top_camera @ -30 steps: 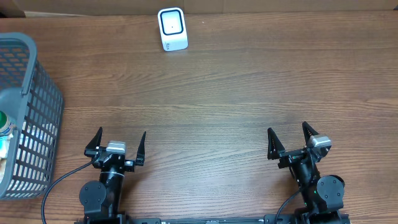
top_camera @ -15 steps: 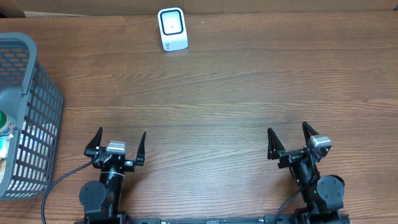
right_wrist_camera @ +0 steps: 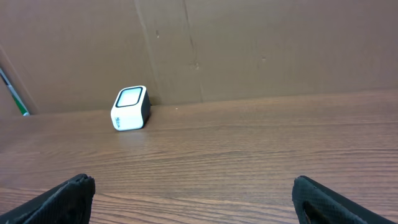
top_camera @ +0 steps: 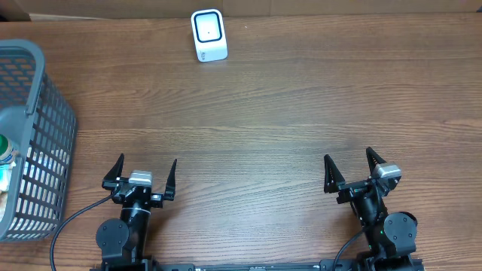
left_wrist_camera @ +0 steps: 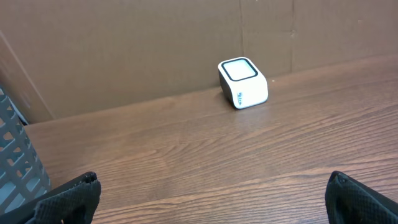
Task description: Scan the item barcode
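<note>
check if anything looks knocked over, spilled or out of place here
Nothing stands out. The scanner sits upright at the far edge, the basket stands upright at the left, and the left gripper and right gripper are open and empty.

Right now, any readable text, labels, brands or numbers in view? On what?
scanner, side face: small teal print, too small and blurred to read.
items in the basket: mostly hidden, no legible label.
cardboard wall and table: no print visible.
Nothing in these views can be quoted.
</note>
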Controlling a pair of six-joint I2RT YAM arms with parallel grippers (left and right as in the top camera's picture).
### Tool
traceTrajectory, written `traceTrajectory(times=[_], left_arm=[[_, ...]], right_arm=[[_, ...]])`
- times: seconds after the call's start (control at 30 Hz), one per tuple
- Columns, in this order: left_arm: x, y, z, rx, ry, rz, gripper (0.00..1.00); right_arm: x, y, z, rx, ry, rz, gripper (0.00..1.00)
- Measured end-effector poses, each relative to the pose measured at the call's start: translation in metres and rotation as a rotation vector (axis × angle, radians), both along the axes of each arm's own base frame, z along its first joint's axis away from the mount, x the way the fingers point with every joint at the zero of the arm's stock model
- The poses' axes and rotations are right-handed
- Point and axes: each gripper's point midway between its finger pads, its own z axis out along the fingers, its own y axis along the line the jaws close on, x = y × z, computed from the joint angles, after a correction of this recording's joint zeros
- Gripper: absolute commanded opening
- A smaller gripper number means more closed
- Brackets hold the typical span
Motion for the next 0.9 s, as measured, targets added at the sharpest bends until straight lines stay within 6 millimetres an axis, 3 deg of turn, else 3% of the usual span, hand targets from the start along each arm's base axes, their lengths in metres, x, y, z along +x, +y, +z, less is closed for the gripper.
traceTrajectory(times=[0.57, 0.9], left_arm=[[-0.002, 0.0, 0.008, -0.04, 0.001, 0.003, 1.0], [-0.004, -0.003, 0.101, -0.11, 0.031, -0.008, 1.0]], right_arm=[[0.0, 0.0, 0.0, 0.0, 0.0, 0.0, 1.0], [0.0, 0.0, 0.0, 0.0, 0.0, 0.0, 1.0]])
